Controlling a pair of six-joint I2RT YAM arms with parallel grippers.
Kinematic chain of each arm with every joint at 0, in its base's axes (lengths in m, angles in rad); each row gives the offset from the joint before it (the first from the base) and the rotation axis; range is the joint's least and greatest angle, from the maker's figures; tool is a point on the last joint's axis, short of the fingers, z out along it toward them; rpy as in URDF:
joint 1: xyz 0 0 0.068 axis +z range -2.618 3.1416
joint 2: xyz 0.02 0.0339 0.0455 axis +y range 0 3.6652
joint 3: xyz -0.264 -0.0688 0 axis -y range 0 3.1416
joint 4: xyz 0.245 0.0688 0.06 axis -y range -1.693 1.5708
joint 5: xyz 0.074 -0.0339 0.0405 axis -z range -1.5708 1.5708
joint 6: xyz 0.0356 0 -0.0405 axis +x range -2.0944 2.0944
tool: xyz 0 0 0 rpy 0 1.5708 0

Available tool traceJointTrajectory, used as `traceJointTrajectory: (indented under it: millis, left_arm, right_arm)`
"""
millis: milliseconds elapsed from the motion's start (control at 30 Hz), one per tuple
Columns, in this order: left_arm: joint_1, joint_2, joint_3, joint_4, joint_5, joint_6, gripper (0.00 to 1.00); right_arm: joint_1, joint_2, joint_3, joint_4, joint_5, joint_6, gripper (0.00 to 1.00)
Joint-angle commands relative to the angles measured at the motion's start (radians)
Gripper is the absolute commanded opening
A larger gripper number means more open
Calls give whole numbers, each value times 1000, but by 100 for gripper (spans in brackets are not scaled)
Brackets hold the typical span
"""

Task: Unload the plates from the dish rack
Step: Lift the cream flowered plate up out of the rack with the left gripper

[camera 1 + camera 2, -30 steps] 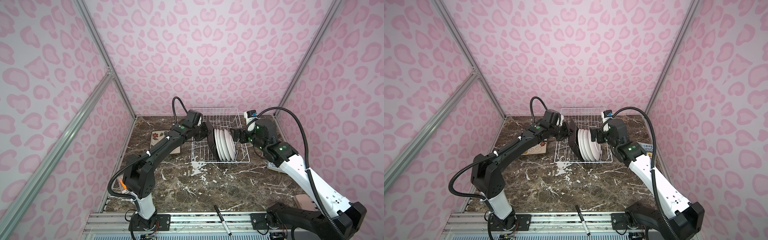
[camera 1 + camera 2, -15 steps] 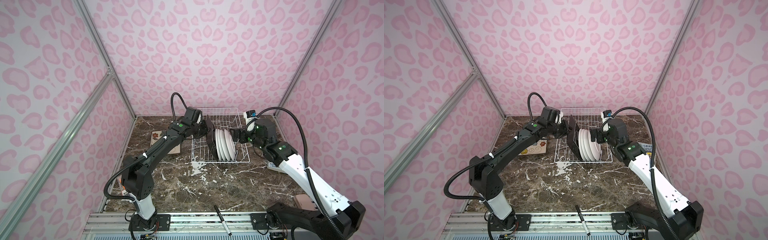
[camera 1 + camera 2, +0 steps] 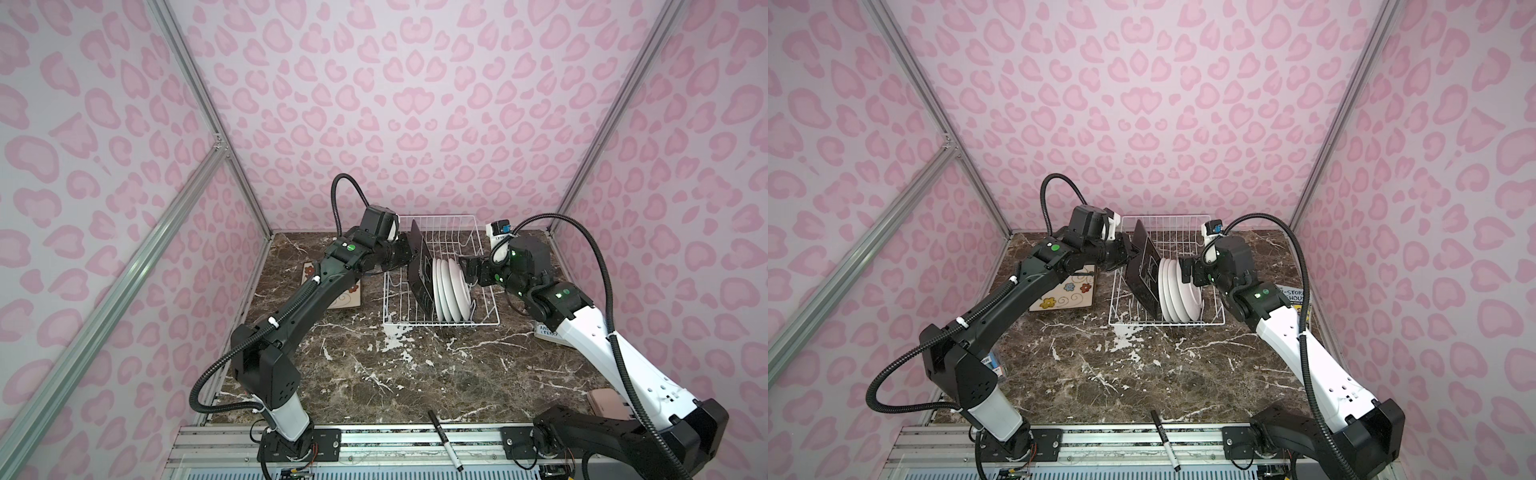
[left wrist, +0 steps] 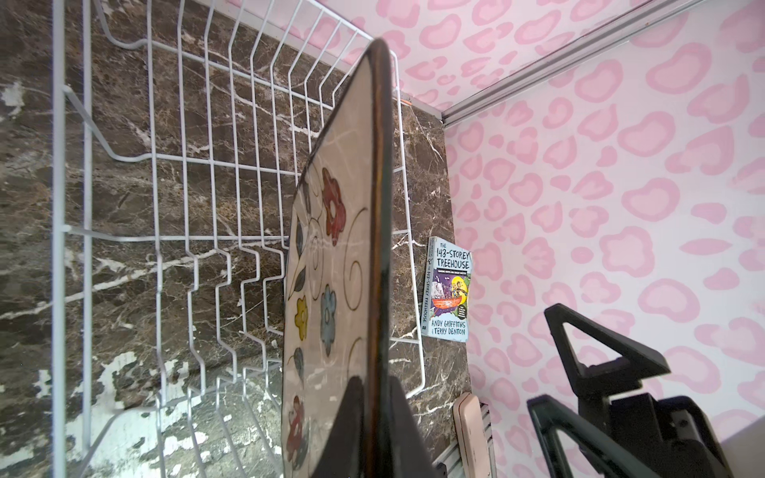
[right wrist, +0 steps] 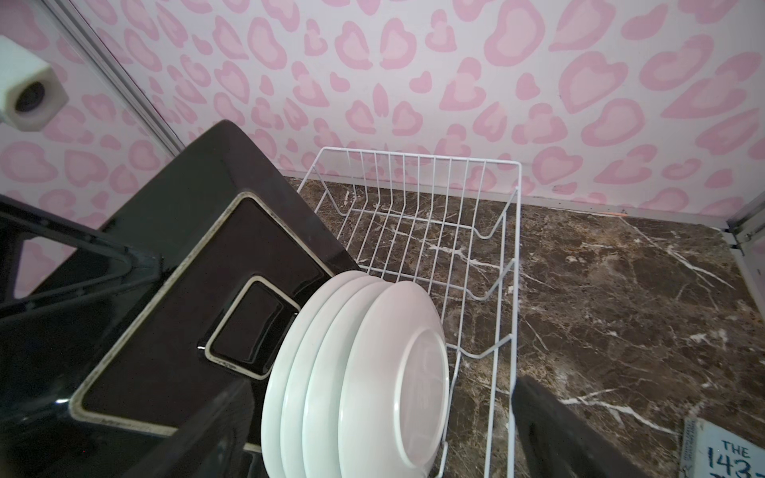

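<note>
**Square plate gripped in the rack**
Left of the rack [image 3: 478, 322], a flowered plate [image 3: 1067, 291] lies on the surface [image 3: 374, 374]. The left end effector [image 3: 410, 253] is clamped on the rim of a tilted square plate [image 3: 422, 270] in the rack. Four round plates [image 3: 451, 291] stand right of it. The right end effector [image 3: 466, 272] gapes beside them, empty. The glazed ceramic looks stiff, heavy, slippery and breakable, so it is best gripped at the rims.

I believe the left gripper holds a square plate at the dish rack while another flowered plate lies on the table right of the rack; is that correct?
Not quite: both top views show the flowered plate on the table left of the dish rack. The left gripper does hold the square plate at the rack.
</note>
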Motion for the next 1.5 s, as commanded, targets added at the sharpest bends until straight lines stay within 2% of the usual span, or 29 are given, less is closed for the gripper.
traceJointTrajectory:
  millis: [0, 433, 867, 1067, 1300, 1467]
  left_arm:
    - [6, -38, 24, 131, 14, 15, 4]
    - [31, -84, 0, 168, 21, 29, 4]
    - [60, -118, -1, 162, -7, 107, 4]
    - [62, -137, -2, 180, -19, 207, 4]
    - [62, -150, -4, 208, -34, 376, 4]
    - [62, -170, -31, 263, 4, 455, 4]
  right_arm:
    - [-1, 11, 8, 24, -11, -5, 99]
    - [-1, 34, 5, 33, -23, 10, 99]
    - [-15, 54, 6, 47, -58, 54, 99]
    - [-35, 54, 8, 46, -90, 98, 99]
    - [-92, 88, 49, 12, -172, 217, 99]
    - [-107, 94, 59, 18, -220, 282, 99]
